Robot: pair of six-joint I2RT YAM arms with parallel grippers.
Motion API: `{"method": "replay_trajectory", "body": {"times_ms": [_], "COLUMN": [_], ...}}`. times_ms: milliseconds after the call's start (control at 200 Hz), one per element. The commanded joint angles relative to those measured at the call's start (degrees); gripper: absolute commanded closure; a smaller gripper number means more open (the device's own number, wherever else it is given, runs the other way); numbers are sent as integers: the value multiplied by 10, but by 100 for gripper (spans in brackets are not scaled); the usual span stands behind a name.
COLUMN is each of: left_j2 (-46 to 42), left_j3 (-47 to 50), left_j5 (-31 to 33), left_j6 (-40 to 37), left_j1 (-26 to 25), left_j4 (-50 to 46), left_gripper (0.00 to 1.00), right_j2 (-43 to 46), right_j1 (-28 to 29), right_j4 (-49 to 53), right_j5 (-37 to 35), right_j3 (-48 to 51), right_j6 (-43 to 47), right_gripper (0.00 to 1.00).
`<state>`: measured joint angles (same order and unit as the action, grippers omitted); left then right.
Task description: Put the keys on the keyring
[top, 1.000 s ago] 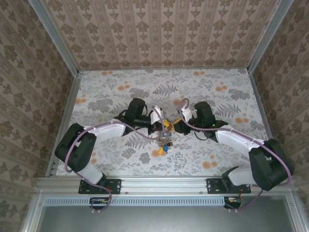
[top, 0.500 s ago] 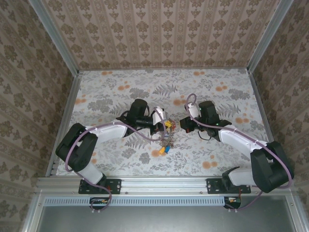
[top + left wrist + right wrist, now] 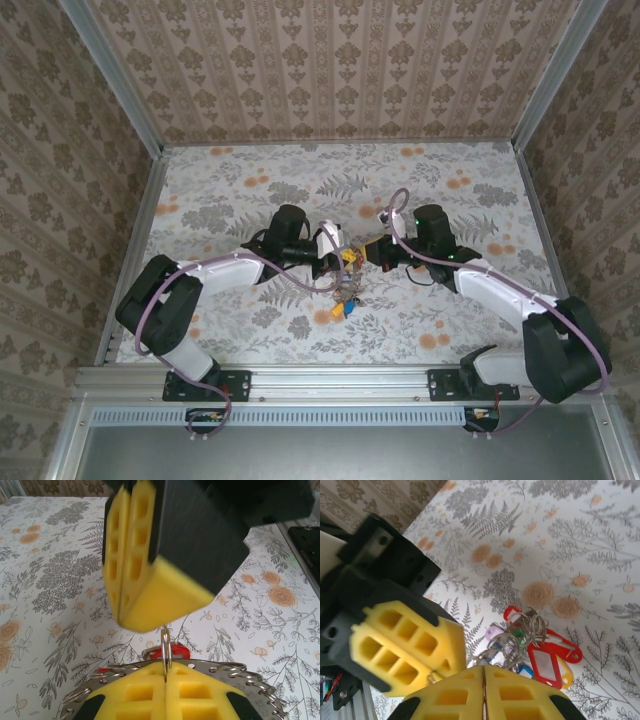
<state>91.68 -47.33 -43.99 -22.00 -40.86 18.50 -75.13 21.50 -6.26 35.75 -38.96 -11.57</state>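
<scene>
**Left gripper closed, right gripper nearly closed, tip to tip at the middle of the table**

The left gripper [image 3: 165, 676] has its yellow pads pressed fully together. A small wire ring [image 3: 166, 647] stands upright, edge-on, out of the seam between them, so the gripper is clamped on that ring.

The keyring [image 3: 261, 692], a pale metal ring with a saw-toothed rim, lies across just behind the left pads and shows on both sides of them. I cannot tell whether it is also pinched or only hangs from the wire ring.

The right gripper [image 3: 484, 674] is nearly closed, its pads slightly apart, with nothing visible between them. In the left wrist view its tip hangs just above the top of the wire ring, slightly to one side. Whether it touches the ring is unclear.

The keys [image 3: 545, 662] hang in a bunch of red, yellow, blue, purple and green tags on tangled metal loops. They are just below the two grippers, on the side toward the near edge of the table [image 3: 470, 190]. In the top view an orange tag and a blue tag at the bottom of the bunch reach the flowered surface, a little nearer the near edge than the grippers.
</scene>
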Motion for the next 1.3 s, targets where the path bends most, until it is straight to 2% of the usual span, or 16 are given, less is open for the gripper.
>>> {"method": "replay_trajectory", "body": {"times_ms": [0, 95, 245, 355, 435, 520, 625, 965, 1030, 1075, 1130, 1220, 1275, 1295], "left_j2": [-2, 1, 8, 13, 23, 42, 71, 186, 185, 173, 153, 106, 70, 54], "left_j3": [-10, -9, -16, -28, -45, -72, -101, -227, -234, -225, -211, -181, -146, -131], "left_j5": [-4, -4, -7, 0, 11, 19, 37, 66, 66, 63, 65, 67, 67, 82], "left_j6": [13, 16, 14, -6, -34, -62, -85, -127, -116, -102, -84, -51, -25, -15], "left_j1": [-4, -4, -5, -7, -14, -23, -36, -86, -90, -90, -85, -67, -48, -40], "left_j4": [31, 35, 28, -8, -57, -114, -152, -261, -258, -234, -207, -170, -132, -116], "left_gripper": [100, 100, 100, 100, 100, 100, 100, 100, 86, 80, 74, 72, 70, 69], "right_j2": [-19, -29, -41, -14, 19, 43, 57, 94, 93, 94, 100, 120, 129, 131], "right_j1": [9, 21, 26, 24, 5, -19, -39, -105, -115, -122, -127, -128, -129, -129], "right_j4": [-6, -19, 28, 47, 57, 72, 113, 107, 102, 97, 89, 39, -14, -38], "right_j5": [-4, -14, -68, -176, -233, -245, -265, -324, -341, -356, -387, -454, -490, -500], "right_j3": [-2, 12, 4, 7, 14, 13, 0, 24, 23, 23, 24, 42, 62, 70], "right_j6": [-31, -37, -39, -53, -71, -80, -79, -114, -114, -110, -97, -43, 1, 19], "right_gripper": [91, 91, 89, 86, 78, 72, 69, 66, 64, 62, 59, 52, 41, 31]}}
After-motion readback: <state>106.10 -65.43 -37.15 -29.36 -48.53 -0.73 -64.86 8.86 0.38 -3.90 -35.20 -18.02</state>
